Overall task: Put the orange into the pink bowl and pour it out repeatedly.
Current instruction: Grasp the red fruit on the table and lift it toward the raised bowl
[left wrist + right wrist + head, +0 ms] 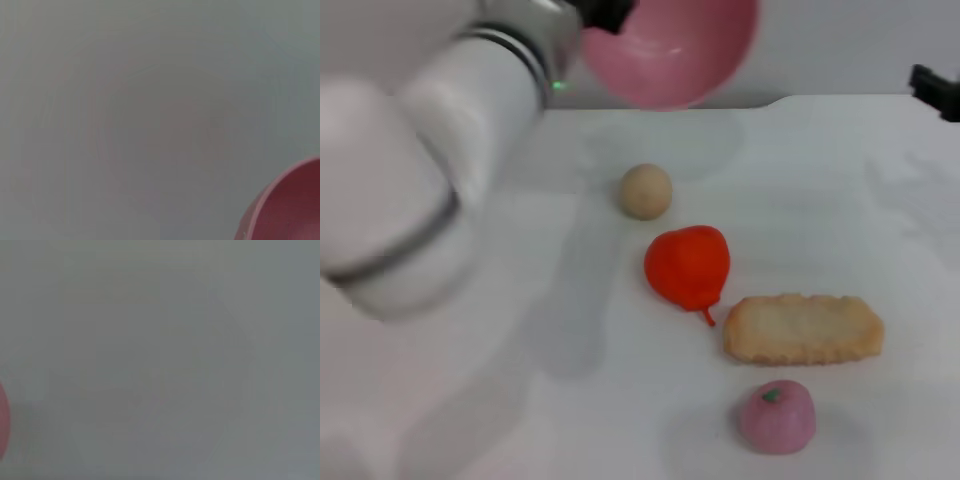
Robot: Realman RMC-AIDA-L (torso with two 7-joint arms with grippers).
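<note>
Head view: the left arm reaches up and across, and its tool (605,15) holds the bowl (670,50) by the rim, lifted high above the far part of the counter (470,300) and tipped so the hollow faces the camera. The bowl is empty; held like that it looks like the end of a pour. The orange (687,265) lies on the counter, well below and in front of the bowl, between the beige ball (646,191) behind it and the biscuit (803,328) just beside it to the right. A pink apple (777,416) sits nearer the camera. The right tool (935,90) is only a dark tip at the far right edge, away from the work; I cannot tell whether it is open or closed. The counter is plain white, with a grey wall behind it.

Left wrist view: only the bowl's rim (285,205) in one corner, against blank grey.

Right wrist view: blank grey, with a pink sliver at one edge, probably the bowl.
</note>
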